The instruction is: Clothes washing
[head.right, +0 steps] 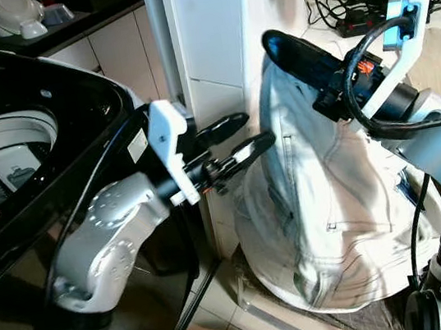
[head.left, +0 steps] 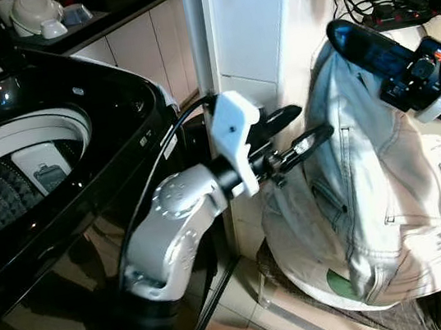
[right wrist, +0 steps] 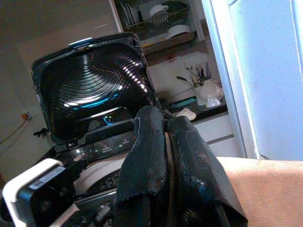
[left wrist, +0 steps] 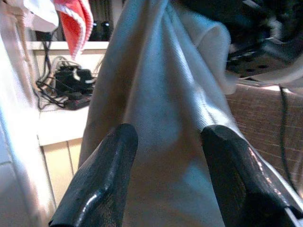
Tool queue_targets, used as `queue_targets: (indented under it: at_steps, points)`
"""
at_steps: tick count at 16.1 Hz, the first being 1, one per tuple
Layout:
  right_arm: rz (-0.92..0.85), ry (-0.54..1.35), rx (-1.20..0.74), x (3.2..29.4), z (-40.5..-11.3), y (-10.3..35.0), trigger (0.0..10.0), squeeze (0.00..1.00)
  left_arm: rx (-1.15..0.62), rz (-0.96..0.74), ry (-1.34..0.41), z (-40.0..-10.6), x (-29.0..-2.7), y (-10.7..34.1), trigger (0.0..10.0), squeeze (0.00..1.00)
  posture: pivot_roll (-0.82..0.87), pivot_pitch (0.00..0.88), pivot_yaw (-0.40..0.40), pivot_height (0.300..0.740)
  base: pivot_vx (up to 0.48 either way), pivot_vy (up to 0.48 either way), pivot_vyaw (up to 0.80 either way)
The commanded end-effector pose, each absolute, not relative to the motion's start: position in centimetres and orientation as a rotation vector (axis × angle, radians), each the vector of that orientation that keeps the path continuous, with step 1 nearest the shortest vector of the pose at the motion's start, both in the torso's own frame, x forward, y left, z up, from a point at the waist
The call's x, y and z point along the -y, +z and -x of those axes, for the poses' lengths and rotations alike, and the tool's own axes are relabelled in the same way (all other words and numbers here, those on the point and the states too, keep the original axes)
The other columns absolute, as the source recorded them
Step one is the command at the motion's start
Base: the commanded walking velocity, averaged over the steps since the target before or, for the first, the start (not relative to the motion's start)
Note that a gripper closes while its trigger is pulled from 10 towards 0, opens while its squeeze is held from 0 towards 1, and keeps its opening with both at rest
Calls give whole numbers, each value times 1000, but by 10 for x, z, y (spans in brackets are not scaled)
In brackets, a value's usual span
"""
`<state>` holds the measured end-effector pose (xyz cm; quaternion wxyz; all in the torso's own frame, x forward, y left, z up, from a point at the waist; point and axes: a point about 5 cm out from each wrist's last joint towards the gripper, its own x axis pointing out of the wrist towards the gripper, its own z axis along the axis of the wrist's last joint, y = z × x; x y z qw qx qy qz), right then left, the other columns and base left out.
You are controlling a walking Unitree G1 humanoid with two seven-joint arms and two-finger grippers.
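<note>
Right gripper (head.right: 285, 43) is pinching the top of a pale denim garment (head.left: 367, 201), holding it up beside the open black washing machine (head.left: 78, 153), w/ the hem resting on a white bag or basket, hard to tell. Left gripper (head.left: 295, 133) is reaching toward the fabric, fingers (left wrist: 106, 184) spread apart, apparently not gripping it.

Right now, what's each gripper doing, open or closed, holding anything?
Left gripper: open, fingers spread just short of the pale jeans.
Right gripper: shut on the jeans, holding them up by the top.
</note>
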<state>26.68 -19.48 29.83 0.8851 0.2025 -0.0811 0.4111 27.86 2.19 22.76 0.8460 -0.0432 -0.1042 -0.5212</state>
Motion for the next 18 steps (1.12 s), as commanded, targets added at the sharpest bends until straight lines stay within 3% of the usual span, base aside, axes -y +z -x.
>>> queue_targets:
  at_steps: [1,4,7,10,14,15,16,17,18]
  points:
    - [-399,926,231,187,-257,314,0,0,240,93,-1090,-281,-18,232,10000,0,-111,0,20,740,0,0,0]
    - [-400,902,195,184,-259,309,0,0,245,216,-1171,-275,-8,237,10000,0,-111,0,20,740,0,0,0]
    - [-413,887,181,185,-260,307,0,0,203,205,-1256,-265,2,228,10000,0,-117,0,26,740,0,0,0]
    - [-399,882,158,184,-260,304,0,0,152,163,-1101,-279,1,220,10000,0,-115,0,25,740,0,0,0]
    - [-406,879,157,184,-259,303,0,0,147,187,-1135,-278,-1,221,10000,0,-114,0,28,740,0,0,0]
    - [-408,876,157,184,-259,303,0,0,139,194,-1140,-277,0,220,1608,0,-112,0,28,740,0,0,0]
    - [-408,875,157,184,-259,302,0,0,137,194,-1140,-277,0,220,1608,0,-112,0,28,740,0,0,0]
    - [-412,873,155,184,-259,301,0,0,133,200,-1145,-276,1,219,0,0,-111,0,26,740,0,0,0]
    - [-415,872,153,183,-260,301,0,0,126,201,-1147,-276,1,218,0,0,-110,0,25,740,0,0,0]
